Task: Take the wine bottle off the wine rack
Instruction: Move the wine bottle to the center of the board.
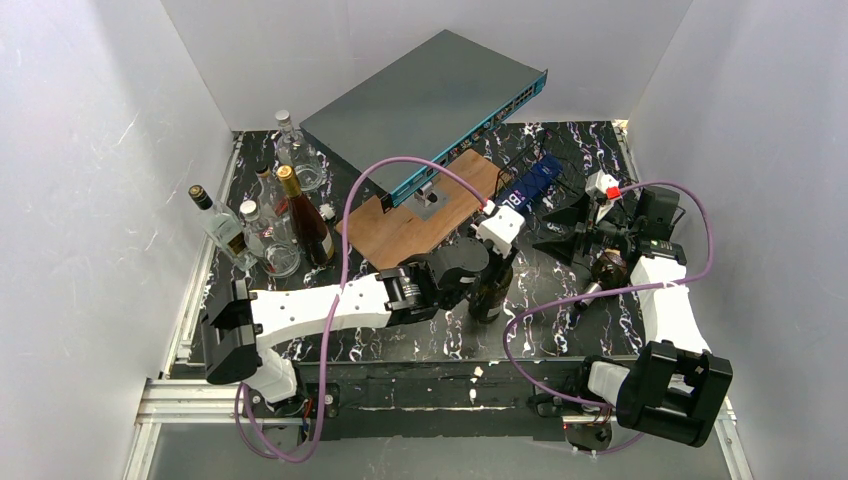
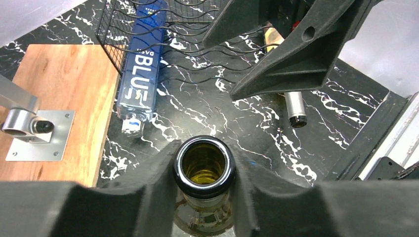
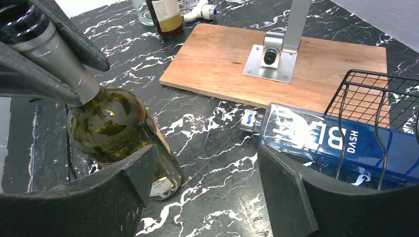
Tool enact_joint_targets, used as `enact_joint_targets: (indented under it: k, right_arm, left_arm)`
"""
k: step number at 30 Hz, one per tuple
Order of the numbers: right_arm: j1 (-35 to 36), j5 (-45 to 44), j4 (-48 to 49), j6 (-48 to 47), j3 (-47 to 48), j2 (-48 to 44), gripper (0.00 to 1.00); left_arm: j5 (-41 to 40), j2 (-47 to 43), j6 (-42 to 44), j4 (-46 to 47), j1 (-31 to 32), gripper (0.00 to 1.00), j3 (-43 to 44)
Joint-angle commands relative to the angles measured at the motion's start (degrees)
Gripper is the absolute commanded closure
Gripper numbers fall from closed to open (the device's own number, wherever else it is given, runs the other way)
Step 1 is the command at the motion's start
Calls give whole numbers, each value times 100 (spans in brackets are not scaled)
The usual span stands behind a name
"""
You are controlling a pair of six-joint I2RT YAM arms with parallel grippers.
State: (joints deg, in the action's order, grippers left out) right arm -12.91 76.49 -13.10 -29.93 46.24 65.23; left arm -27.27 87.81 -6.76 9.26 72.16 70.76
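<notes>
A dark green wine bottle (image 1: 488, 292) stands on the black marble table, off the rack and near the front middle. My left gripper (image 1: 480, 264) is shut on its neck; the open bottle mouth (image 2: 203, 165) sits between the jaws, and the bottle body shows in the right wrist view (image 3: 118, 128). The black wire wine rack (image 1: 572, 190) lies behind and to the right, with a blue bottle (image 2: 141, 69) lying at its left end. My right gripper (image 3: 207, 182) is open and empty, high over the table between the wine bottle and the blue bottle (image 3: 336, 138).
A wooden board (image 1: 420, 215) carries a tilted grey network switch (image 1: 430, 100) behind the bottle. Several upright bottles (image 1: 270, 225) stand at the left. Another bottle with a silver cap (image 2: 295, 106) lies by the rack on the right. White walls enclose the table.
</notes>
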Motion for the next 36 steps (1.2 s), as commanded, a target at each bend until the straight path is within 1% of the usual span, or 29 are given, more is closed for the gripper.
enact_joint_targets:
  k: [1, 3, 5, 6, 14, 18, 23, 27, 36]
  right_arm:
    - [-41, 12, 168, 56, -1, -124, 17]
    - [-38, 6, 172, 58, -6, -131, 17]
    - [-37, -5, 176, 58, -9, -138, 17]
    - [-36, -14, 177, 60, -10, -134, 17]
    - [-42, -30, 177, 58, -10, -142, 17]
    - [-46, -36, 177, 49, -18, -142, 17]
    - [-45, -42, 181, 49, -18, -134, 17]
    - [-54, -52, 181, 49, -27, -129, 17]
    - [-72, -66, 193, 50, -43, -107, 16]
  left_arm:
    - [-198, 0, 78, -47, 21, 72, 281]
    - [-65, -35, 133, -47, 25, 83, 270]
    - [133, -137, 212, -47, 20, 99, 243]
    - [165, -204, 237, -47, 25, 100, 212]
    - [36, -1108, 464, -238, 17, 100, -117]
    - [-13, -1463, 356, -860, -42, 100, -77]
    - [-2, -2036, 245, -1241, -174, 100, -362]
    - [-65, -2478, 173, -1470, -368, 100, -618]
    - [-148, -3409, 17, -2220, -1108, 100, -1015]
